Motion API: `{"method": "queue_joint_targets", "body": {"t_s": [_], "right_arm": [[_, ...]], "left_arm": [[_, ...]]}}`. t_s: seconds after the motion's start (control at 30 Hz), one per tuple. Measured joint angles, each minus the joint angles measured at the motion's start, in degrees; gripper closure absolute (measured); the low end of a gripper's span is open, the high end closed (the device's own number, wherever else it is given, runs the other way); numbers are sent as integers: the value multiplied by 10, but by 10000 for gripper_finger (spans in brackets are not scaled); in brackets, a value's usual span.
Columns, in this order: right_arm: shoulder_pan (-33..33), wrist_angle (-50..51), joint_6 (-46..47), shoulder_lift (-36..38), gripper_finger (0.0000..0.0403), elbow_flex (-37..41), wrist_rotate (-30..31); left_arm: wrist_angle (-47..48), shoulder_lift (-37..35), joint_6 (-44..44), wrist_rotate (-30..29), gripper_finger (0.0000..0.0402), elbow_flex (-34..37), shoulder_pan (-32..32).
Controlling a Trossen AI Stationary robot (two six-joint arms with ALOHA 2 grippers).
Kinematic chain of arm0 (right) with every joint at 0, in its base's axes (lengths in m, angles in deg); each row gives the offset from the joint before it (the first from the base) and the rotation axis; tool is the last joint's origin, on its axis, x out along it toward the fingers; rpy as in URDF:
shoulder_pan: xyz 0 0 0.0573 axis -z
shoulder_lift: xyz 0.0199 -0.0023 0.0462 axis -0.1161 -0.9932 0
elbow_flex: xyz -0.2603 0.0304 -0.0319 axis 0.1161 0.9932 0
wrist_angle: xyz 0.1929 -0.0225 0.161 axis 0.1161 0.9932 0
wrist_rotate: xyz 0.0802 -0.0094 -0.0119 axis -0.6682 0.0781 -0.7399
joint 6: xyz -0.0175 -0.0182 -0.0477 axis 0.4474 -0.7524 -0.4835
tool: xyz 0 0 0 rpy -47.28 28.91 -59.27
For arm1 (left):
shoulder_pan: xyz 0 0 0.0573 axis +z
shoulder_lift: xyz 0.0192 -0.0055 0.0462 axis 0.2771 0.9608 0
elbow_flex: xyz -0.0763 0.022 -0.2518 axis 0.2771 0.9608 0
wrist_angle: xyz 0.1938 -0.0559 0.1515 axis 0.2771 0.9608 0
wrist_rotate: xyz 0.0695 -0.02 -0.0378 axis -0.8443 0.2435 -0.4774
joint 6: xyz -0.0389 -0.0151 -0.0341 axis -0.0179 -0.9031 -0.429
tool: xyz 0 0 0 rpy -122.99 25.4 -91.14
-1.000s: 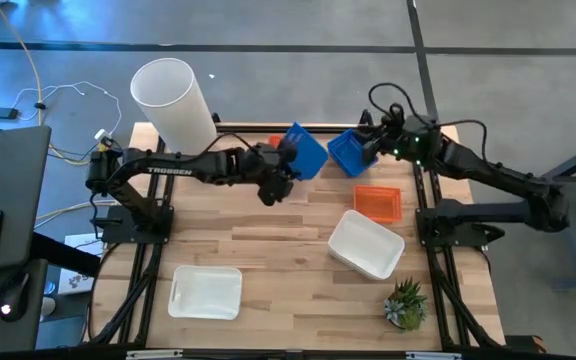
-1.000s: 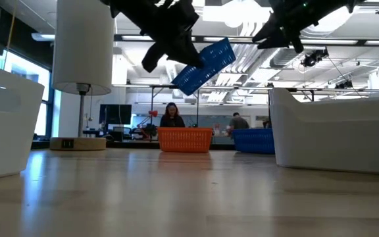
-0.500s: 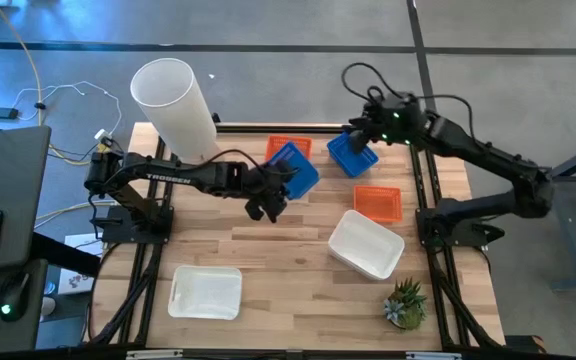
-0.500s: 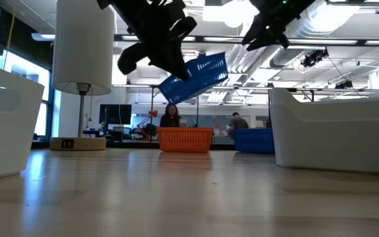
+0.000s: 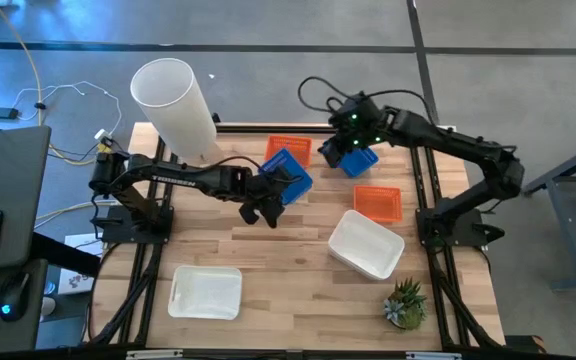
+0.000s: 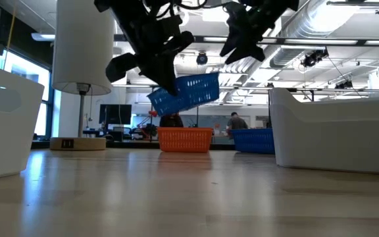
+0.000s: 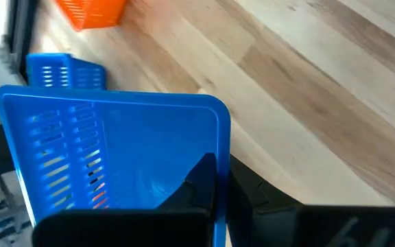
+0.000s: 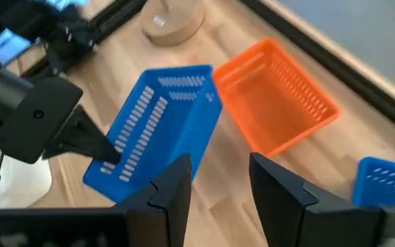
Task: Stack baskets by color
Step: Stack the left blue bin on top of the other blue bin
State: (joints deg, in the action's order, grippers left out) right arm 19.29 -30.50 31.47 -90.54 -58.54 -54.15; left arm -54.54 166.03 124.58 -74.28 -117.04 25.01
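Observation:
My left gripper (image 5: pixel 266 196) is shut on a blue mesh basket (image 5: pixel 290 172), which hangs in the air (image 6: pixel 186 93) over the table's far middle. Behind it an orange basket (image 5: pixel 290 148) rests on its bottom. A second blue basket (image 5: pixel 358 157) stands to the right. My right gripper (image 5: pixel 336 150) hovers open above that basket's left side and touches nothing. In its wrist view the fingers (image 8: pixel 177 186) stand apart over bare wood. Another orange basket (image 5: pixel 378 203) and two white baskets (image 5: pixel 366 243) (image 5: pixel 205 291) sit nearer. My left gripper holds the blue basket by one wall at its rim (image 7: pixel 221 165), with one finger inside (image 7: pixel 199 184) and one outside (image 7: pixel 254 199). The fingers come slanting down from the table's left. The basket is lifted clear of the table and tilted, its far end higher.
A tall white cylinder lamp (image 5: pixel 173 98) stands at the far left corner. A small potted plant (image 5: pixel 405 303) is at the near right. Bare wood lies in the table's middle. People sit in the room beyond (image 6: pixel 171 117).
My left gripper has sunk and drawn a little toward the table's near-left with the blue basket, which now hangs lower and less steeply tilted. My right gripper has swung toward the table's left along the far edge and tipped downward, staying open.

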Motion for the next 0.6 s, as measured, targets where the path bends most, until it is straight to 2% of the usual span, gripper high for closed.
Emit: {"method": "queue_joint_targets", "body": {"t_s": [0.13, 0.33, 0.6], "right_arm": [[-22, 4, 1, -19, 269, -5, 1], [-43, 8, 0, -44, 269, -5, 8], [-70, 1, -9, -74, 269, -5, 12]], "left_arm": [[1, 9, 5, -10, 401, 0, -7], [-18, 15, 5, -55, 401, 0, -19], [-16, 15, 0, -71, 401, 0, -27]]}}
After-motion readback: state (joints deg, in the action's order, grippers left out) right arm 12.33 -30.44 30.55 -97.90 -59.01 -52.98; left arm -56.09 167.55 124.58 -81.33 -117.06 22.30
